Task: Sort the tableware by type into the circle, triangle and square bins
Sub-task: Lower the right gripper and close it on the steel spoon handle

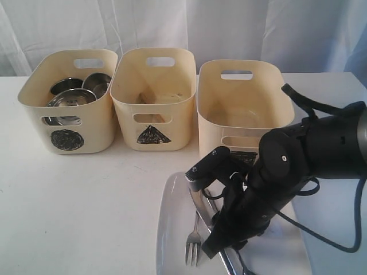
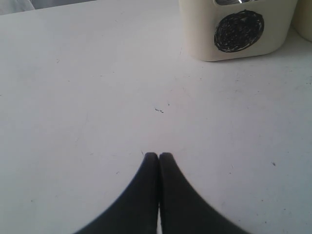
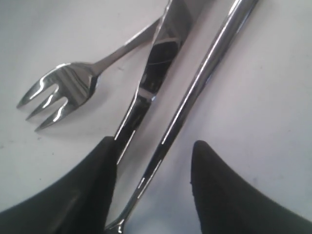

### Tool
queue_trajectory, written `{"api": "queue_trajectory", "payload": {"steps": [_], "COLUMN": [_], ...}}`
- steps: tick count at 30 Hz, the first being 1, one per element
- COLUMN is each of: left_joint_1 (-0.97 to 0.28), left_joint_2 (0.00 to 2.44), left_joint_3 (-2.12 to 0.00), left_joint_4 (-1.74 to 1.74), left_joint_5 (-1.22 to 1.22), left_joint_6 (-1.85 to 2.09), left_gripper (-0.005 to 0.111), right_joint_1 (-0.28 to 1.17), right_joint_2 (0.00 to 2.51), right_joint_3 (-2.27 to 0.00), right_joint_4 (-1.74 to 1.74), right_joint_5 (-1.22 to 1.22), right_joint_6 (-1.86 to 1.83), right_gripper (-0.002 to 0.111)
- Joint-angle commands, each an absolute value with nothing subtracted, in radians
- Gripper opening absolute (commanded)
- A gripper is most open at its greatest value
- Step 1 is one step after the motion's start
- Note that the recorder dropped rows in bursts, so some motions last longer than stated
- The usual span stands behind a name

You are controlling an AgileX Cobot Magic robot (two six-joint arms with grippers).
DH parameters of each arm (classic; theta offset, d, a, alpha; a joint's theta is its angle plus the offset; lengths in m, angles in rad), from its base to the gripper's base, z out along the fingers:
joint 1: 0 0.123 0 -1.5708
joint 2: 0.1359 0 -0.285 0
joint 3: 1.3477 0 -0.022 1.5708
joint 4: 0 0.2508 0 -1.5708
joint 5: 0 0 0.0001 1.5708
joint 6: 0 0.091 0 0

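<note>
A steel fork (image 3: 63,90), knife (image 3: 151,73) and spoon handle (image 3: 195,97) lie together on the large white plate (image 1: 172,229) at the table's near edge. My right gripper (image 3: 155,144) hangs low over them, open. The spoon handle runs between its fingers, and the knife's end passes under one finger (image 3: 92,185). In the exterior view the fork (image 1: 195,240) and knife (image 1: 200,203) show beside the black right arm (image 1: 275,172). My left gripper (image 2: 158,155) is shut on nothing, above bare table before the circle bin (image 2: 239,29). Chopsticks and the small white bowl are out of view.
Three cream bins stand in a row at the back. The circle bin (image 1: 69,103) holds steel bowls (image 1: 71,98) and a mug (image 1: 97,83). The triangle bin (image 1: 152,97) is in the middle. The square bin (image 1: 241,109) has its mark mostly hidden by the right arm.
</note>
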State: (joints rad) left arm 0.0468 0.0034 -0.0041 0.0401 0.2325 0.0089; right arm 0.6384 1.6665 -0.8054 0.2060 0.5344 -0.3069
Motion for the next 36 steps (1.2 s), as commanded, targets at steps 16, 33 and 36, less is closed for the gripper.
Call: {"api": "queue_trajectory", "payload": {"steps": [16, 33, 36], "left_joint_1": [0.043, 0.043, 0.043], "left_joint_2": [0.0, 0.0, 0.0], "left_joint_3": [0.0, 0.0, 0.0], "left_joint_4": [0.036, 0.036, 0.036], "left_joint_5": [0.231, 0.231, 0.231], "left_joint_6": [0.009, 0.009, 0.009], "left_gripper": [0.0, 0.0, 0.0], "right_joint_1": [0.639, 0.639, 0.639], "right_joint_2": [1.668, 1.786, 1.787], "right_joint_3": [-0.8, -0.794, -0.794], "right_joint_4": [0.16, 0.189, 0.189], "right_joint_5": [0.514, 0.473, 0.489], "right_joint_6": [-0.301, -0.249, -0.249], "right_gripper": [0.033, 0.047, 0.037]}}
